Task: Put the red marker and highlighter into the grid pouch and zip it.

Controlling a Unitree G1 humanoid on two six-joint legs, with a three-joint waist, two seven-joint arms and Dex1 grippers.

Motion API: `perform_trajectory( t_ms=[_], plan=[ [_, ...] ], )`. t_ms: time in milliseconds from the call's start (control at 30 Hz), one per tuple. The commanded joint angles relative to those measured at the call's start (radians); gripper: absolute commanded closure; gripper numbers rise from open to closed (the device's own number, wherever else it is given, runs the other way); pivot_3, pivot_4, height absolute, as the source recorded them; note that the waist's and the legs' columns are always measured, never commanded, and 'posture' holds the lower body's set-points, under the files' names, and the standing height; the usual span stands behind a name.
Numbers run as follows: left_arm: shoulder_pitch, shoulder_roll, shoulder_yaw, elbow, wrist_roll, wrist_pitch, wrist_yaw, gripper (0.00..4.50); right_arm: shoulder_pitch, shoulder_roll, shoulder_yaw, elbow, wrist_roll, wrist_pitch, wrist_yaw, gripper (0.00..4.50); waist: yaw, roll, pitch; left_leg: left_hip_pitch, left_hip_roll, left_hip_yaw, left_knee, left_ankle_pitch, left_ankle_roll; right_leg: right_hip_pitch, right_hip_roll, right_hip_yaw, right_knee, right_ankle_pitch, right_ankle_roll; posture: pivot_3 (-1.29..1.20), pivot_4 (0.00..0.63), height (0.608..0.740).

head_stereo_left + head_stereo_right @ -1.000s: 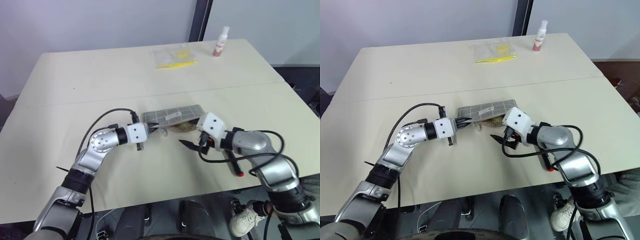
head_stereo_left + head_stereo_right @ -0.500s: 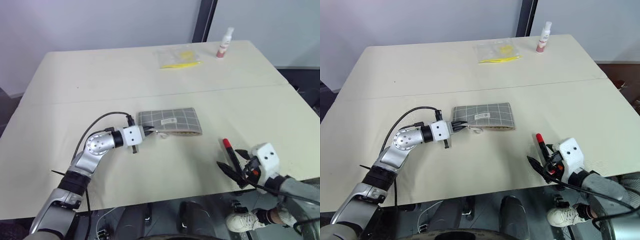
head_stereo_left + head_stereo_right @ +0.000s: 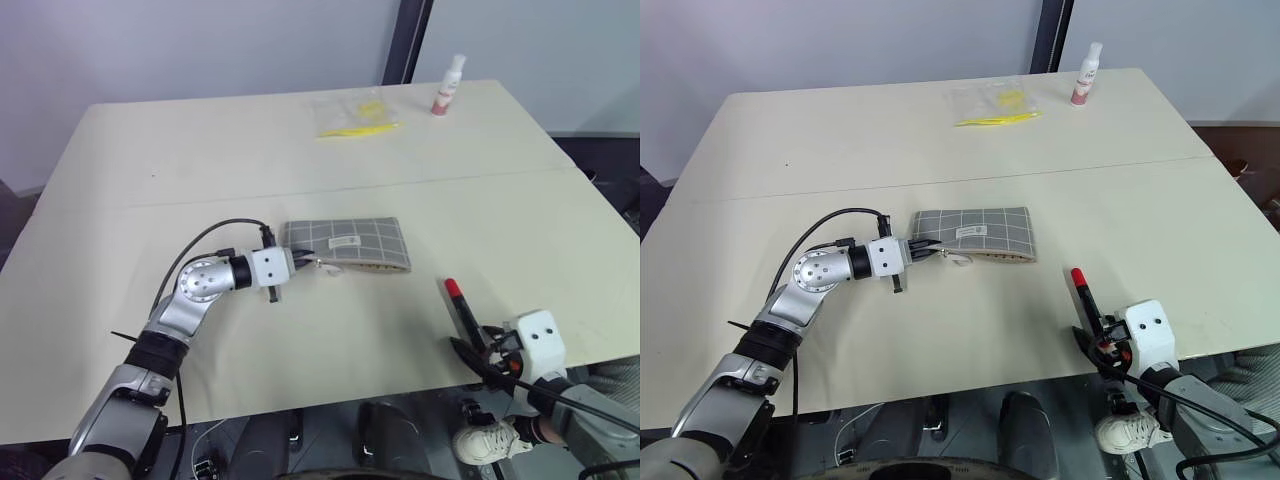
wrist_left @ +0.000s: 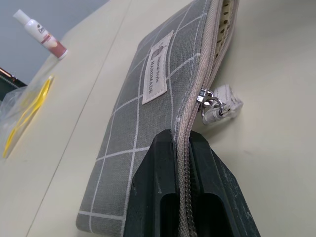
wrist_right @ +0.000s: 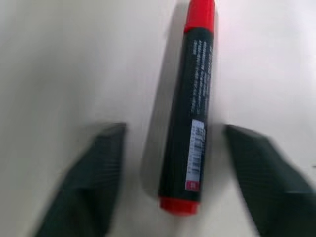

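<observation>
The grey grid pouch [image 3: 347, 243] lies flat mid-table, its zipper edge toward me and its mouth slightly agape. My left gripper [image 4: 181, 140] is shut on the pouch's zipper edge at its left end, just behind the zipper pull [image 4: 217, 106]. The red marker [image 3: 462, 306], black barrel with a red cap, lies on the table near the front right edge. My right gripper [image 5: 175, 131] is open and straddles the marker's near end; its fingers [image 5: 94, 173] stand clear of the barrel on either side. The highlighter is out of view.
A clear plastic bag [image 3: 355, 112] with yellow contents lies at the table's far side. To its right stands a small white and pink bottle [image 3: 447, 84]. The table's front edge [image 3: 400, 395] runs just under my right gripper.
My right gripper left the pouch's mouth and swung right and back toward the front edge, dropping over the red marker. The pouch has settled flat. The left gripper keeps its hold.
</observation>
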Motion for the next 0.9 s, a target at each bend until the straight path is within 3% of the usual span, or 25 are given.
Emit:
perform_trajectory(
  t_ms=[33,67,100,200,333,600,767,900],
  plan=[
    [-0.006,-0.005,0.006,-0.018,-0.015,-0.015,0.004,4.50,-0.033,-0.021,0.021,0.001,0.020,-0.013,0.026,3.46,0.000,0.000,0.000,0.000,0.000,0.000,0.000,0.000,0.000,0.000,0.000,0.000,0.000,0.000,0.000,0.00,0.150,0.740],
    [-0.006,-0.007,0.005,-0.018,-0.013,-0.014,0.005,4.50,-0.046,-0.031,0.031,-0.021,0.045,-0.057,0.076,3.95,0.000,0.000,0.000,0.000,0.000,0.000,0.000,0.000,0.000,0.000,0.000,0.000,0.000,0.000,0.000,0.00,0.150,0.740],
    [-0.006,-0.008,0.005,-0.019,-0.012,-0.014,0.006,4.50,-0.053,-0.038,0.038,-0.035,0.063,-0.088,0.111,4.14,0.000,0.000,0.000,0.000,0.000,0.000,0.000,0.000,0.000,0.000,0.000,0.000,0.000,0.000,0.000,0.00,0.150,0.740],
    [-0.009,-0.012,0.005,-0.017,-0.008,-0.012,0.010,4.50,-0.050,-0.133,0.099,-0.063,0.028,-0.229,0.243,4.13,0.001,0.001,0.001,0.000,0.000,0.000,0.000,0.000,0.000,0.000,0.000,-0.001,0.000,0.001,0.001,0.00,0.150,0.740],
    [-0.008,-0.019,0.001,-0.021,-0.006,-0.013,0.015,4.50,-0.140,-0.197,0.182,-0.003,-0.047,-0.275,0.242,4.13,0.001,0.000,0.001,0.000,0.000,0.000,0.001,0.000,0.000,0.001,0.000,-0.004,0.000,0.001,0.002,0.00,0.150,0.740],
    [-0.004,-0.023,0.000,-0.048,-0.006,-0.008,0.016,4.50,-0.312,-0.169,0.253,0.153,-0.114,-0.233,0.142,4.13,0.002,-0.001,0.001,-0.001,0.000,-0.001,0.004,0.000,0.000,0.001,0.000,-0.006,0.000,0.003,0.001,0.00,0.150,0.740],
    [0.000,-0.028,-0.008,-0.076,-0.008,-0.002,0.010,4.50,-0.393,-0.226,0.336,0.192,-0.210,-0.269,0.156,4.13,0.001,0.000,0.001,-0.001,0.000,-0.001,0.005,0.000,0.000,0.001,0.000,-0.007,0.001,0.003,0.002,0.00,0.150,0.740],
    [-0.014,-0.026,-0.037,-0.093,0.015,-0.019,-0.009,4.50,-0.547,-0.222,0.412,0.183,-0.236,-0.208,0.154,4.13,-0.001,0.000,0.002,-0.001,0.000,0.000,0.007,0.000,0.000,0.001,0.000,-0.007,0.002,0.005,0.001,0.00,0.150,0.740]
  ],
)
